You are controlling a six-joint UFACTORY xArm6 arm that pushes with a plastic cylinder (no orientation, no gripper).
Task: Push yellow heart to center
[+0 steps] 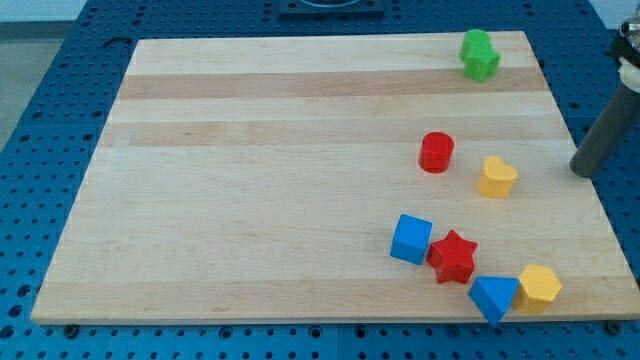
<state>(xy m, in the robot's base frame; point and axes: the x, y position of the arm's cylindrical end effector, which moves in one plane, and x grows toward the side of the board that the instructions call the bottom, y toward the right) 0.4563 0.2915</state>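
Observation:
The yellow heart (496, 176) lies on the wooden board (250, 200) at the view's right, just right of and below the red cylinder (436, 152). My tip (580, 171) is at the board's right edge, to the right of the yellow heart and apart from it, with a gap of bare wood between them. The dark rod rises up and to the right out of the view.
A green block (479, 54) sits near the top right corner. At the bottom right a blue cube (411, 239), a red star (453, 256), a blue triangle (493, 296) and a yellow hexagon (540, 287) cluster together near the board's edge.

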